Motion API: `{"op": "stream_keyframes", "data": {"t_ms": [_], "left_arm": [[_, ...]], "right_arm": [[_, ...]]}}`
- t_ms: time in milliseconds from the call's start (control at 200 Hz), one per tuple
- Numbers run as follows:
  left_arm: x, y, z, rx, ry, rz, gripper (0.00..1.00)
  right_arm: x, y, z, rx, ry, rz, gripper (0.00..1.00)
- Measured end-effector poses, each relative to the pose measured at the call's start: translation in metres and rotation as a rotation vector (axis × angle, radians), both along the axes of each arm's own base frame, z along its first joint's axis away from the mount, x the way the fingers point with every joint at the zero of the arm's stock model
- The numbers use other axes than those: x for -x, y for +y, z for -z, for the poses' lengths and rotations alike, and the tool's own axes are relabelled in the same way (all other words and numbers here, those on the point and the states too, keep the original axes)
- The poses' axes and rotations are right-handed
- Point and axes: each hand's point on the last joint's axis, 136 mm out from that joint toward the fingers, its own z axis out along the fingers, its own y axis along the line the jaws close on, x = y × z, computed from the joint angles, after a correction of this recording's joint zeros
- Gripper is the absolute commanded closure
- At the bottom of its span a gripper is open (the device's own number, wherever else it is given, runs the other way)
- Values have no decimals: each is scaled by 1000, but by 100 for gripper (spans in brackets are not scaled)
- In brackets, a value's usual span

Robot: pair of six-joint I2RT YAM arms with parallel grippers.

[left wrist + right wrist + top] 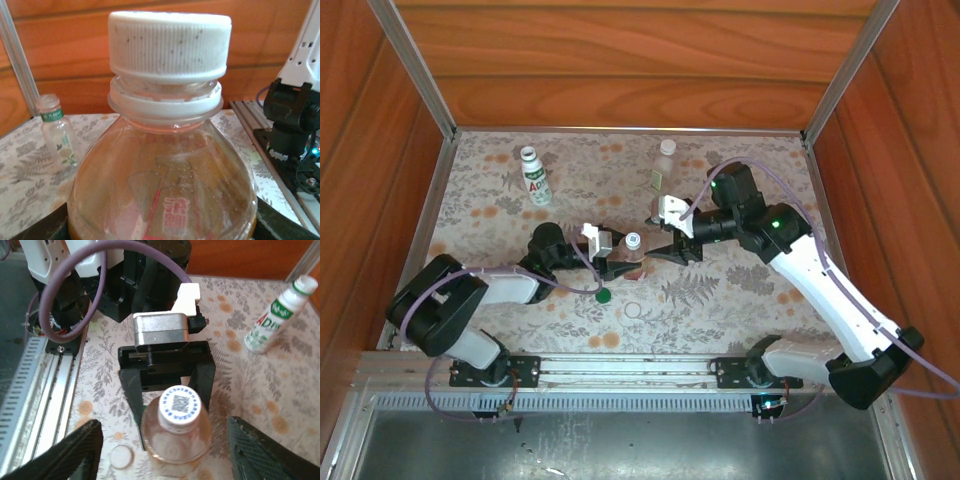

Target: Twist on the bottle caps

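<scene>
1. Looking at the amber bottle [633, 252] bang in the middle of the table [750, 300], upright, with a white cap [633, 240] sitting on its neck.
2. Pinned by the left gripper [618, 262], reaching in from 9 o'clock with jaws closed snug around the bottle's body (no gap to spot from the right wrist camera).
3. Parked at 3 o'clock of the bottle: the right gripper [665, 250], fingers [85, 450] spread wide on either side, touching neither cap nor bottle, holding nothing.
4. Reads like mid-tightening on this one. Cap on the threads, sitting level, but can't tell how far down; seems to be a sliver of neck showing between cap and collar ring from the left wrist view.
5. Next up, probably: close the right fingers on the ribbed cap, twist, let go, repeat until tight. Needs the left grip kept firm, or risk spinning the whole bottle.
6. Elsewhere, clocked from the amber bottle: dark green cap [603, 295] lying loose at 7 o'clock, clear cap [633, 311] at 6 o'clock, white bottle [534, 178] way out at 10 o'clock, clear bottle [665, 165] at 1 o'clock. Plenty left to do, judging by those loose caps.
</scene>
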Motion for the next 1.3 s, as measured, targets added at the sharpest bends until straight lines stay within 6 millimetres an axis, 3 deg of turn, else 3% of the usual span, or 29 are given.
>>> {"op": "stream_keyframes", "data": {"t_ms": [200,550,754,1054,1174,1219,1299], "left_arm": [[8,3,-13,4,-13,16,42],[11,4,-10,-19,6,19,42],[13,5,-14,-17,1,16,42],[12,8,-16,-26,-1,-2,42],[2,8,-16,-36,-18,-56,43],[-8,8,-16,-45,-23,-106,43],[-31,9,-19,-61,-38,-220,43]], "right_arm": [[-6,14,7,8,13,-58,45],[-4,28,12,16,39,-116,61],[-2,30,13,26,54,-127,63],[0,31,12,35,74,-123,87],[-9,32,13,43,79,-68,93],[-17,32,14,46,73,-21,100],[-39,33,14,41,61,110,100]]}}
